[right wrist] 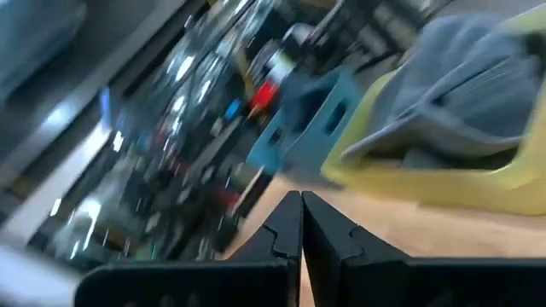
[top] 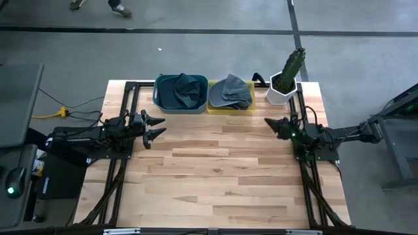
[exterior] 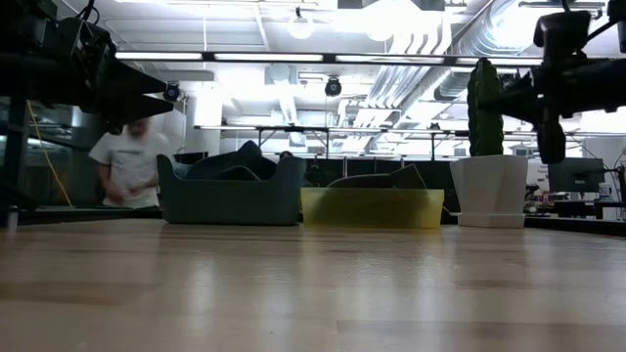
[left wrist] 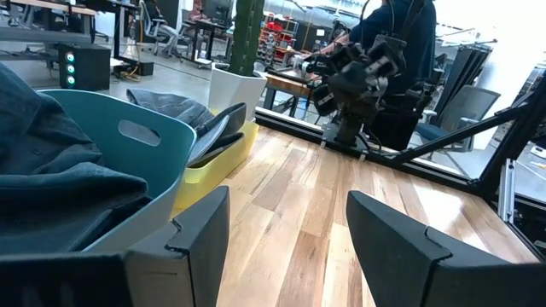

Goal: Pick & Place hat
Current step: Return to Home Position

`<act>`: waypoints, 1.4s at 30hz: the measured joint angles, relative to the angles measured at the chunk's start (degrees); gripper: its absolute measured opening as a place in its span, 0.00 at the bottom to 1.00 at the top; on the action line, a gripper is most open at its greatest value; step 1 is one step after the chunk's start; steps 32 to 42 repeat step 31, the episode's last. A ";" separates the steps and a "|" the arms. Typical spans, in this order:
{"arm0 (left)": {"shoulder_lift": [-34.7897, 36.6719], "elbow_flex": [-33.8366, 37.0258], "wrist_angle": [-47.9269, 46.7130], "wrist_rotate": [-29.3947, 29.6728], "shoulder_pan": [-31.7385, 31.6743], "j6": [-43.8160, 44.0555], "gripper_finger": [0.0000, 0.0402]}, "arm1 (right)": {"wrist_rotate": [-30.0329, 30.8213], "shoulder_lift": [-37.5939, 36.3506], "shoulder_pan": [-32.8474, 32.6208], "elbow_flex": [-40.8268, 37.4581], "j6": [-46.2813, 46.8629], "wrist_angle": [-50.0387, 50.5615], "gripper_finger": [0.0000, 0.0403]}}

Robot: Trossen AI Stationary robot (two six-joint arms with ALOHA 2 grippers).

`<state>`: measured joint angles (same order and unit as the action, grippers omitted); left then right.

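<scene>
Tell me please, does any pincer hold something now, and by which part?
Nothing is held. The left pincer is open and empty beside the blue bin; the right pincer is shut on nothing, near the white planter.

The high view is looking straight down over the whole tabletop (top: 222, 176). The low view is sitting at tabletop level, facing across toward the blue bin (exterior: 231, 200) and yellow bin (exterior: 372, 207) at the far edge. Both wrist views are peering past the left gripper (left wrist: 287, 196) and right gripper (right wrist: 300, 199), catching those same bins close up.
</scene>
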<state>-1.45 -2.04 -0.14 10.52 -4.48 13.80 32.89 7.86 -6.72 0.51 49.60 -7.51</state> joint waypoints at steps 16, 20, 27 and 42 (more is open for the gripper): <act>0.00 0.00 0.00 0.00 0.01 -0.01 0.53 | 1.44 0.00 0.00 0.00 -16.55 -0.42 0.01; 0.00 0.00 0.00 0.00 0.00 -0.02 0.53 | 0.84 0.00 0.00 -0.02 -21.45 -0.44 0.01; 0.00 0.00 0.00 0.00 0.01 0.00 0.53 | 1.00 0.00 0.00 -0.02 -24.56 -0.46 0.02; 0.00 0.00 0.00 0.02 0.01 -0.02 0.53 | 1.00 0.00 0.00 -0.02 -24.58 -0.46 0.01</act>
